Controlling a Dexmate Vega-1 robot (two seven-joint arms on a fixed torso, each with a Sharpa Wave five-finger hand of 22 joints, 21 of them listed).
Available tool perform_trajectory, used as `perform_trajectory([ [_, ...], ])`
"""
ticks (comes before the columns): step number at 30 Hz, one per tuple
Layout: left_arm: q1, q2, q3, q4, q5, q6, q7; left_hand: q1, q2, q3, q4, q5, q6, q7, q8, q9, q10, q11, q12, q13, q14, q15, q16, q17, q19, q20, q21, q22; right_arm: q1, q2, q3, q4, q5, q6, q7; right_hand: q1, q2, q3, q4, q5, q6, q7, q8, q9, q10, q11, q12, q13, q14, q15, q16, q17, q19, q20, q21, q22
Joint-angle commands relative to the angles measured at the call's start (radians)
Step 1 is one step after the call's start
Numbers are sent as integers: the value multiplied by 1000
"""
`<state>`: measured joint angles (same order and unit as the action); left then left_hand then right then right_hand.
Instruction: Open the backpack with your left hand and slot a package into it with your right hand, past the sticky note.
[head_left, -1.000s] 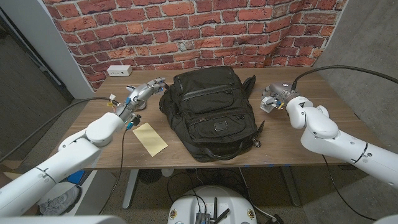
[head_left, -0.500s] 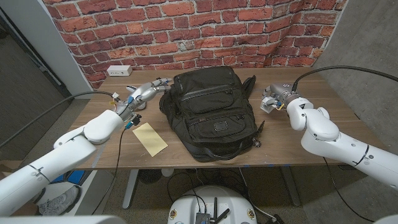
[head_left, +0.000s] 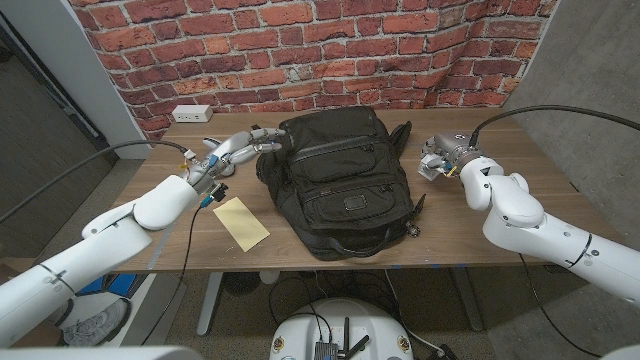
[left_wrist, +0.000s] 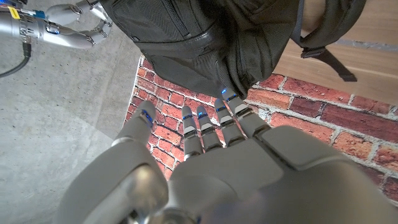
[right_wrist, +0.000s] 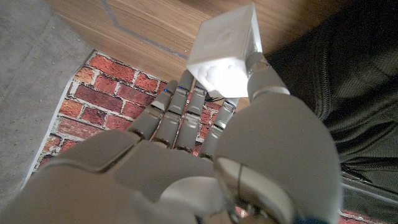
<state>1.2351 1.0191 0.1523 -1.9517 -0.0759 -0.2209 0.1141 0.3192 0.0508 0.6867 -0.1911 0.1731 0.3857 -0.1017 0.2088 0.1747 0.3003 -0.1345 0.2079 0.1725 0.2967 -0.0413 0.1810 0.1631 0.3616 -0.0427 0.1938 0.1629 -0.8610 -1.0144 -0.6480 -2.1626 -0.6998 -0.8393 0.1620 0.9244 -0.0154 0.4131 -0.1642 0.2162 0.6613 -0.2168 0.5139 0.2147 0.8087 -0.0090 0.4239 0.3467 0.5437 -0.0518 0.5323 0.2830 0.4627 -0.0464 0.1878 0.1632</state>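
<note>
Wooden table (head_left: 480, 215) in front of a red brick wall (head_left: 300, 50). Black backpack (head_left: 340, 180) lies flat mid-table, front pockets up, top end toward the wall, straps trailing at its right side; zips look closed in the head view. Tan padded envelope (head_left: 242, 221) lies flat just left of the backpack, near the front edge, apart from both hands. White power strip (head_left: 190, 114) at the far left of the table by the wall.

Left hand (head_left: 243, 147) at the backpack's top-left corner, fingers (left_wrist: 231, 111) stretched out and apart, tips touching or just short of the fabric, can't tell which; nothing grasped.

Right hand (head_left: 438, 157) right of the backpack, apart from it, fingers wrapped around a small white boxy package (right_wrist: 225, 53), grasping it.

Sticky note: can't make one out.
</note>
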Motion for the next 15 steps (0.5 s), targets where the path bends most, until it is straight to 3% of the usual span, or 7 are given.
perform_trajectory([
  [1, 8, 6, -12, -24, 111, -28, 7, 48, -14, -5, -4, 3, 40, -6, 6, 2, 32, -3, 4, 2, 29, -108, 6, 0, 25, -89, 5, 3, 1, 18, -7, 14, -5, -8, -21, 63, 50, -3, 2, -5, -4, -1, -2, 2, 204, -196, -1, 4, 14, -169, -3, 2, 11, -91, 1, 2],
  [15, 48, 1, -37, -80, 215, -29, 19, 172, -82, -26, -4, 5, 105, -23, 5, 2, 104, -16, 0, 2, 95, -135, 5, 1, 89, -104, 9, 5, 19, 27, -15, 42, 6, 15, -28, 62, 52, -7, 4, -7, -2, -1, -7, 0, 204, -196, -4, 6, 18, -168, -4, 3, 11, -90, 0, 2],
])
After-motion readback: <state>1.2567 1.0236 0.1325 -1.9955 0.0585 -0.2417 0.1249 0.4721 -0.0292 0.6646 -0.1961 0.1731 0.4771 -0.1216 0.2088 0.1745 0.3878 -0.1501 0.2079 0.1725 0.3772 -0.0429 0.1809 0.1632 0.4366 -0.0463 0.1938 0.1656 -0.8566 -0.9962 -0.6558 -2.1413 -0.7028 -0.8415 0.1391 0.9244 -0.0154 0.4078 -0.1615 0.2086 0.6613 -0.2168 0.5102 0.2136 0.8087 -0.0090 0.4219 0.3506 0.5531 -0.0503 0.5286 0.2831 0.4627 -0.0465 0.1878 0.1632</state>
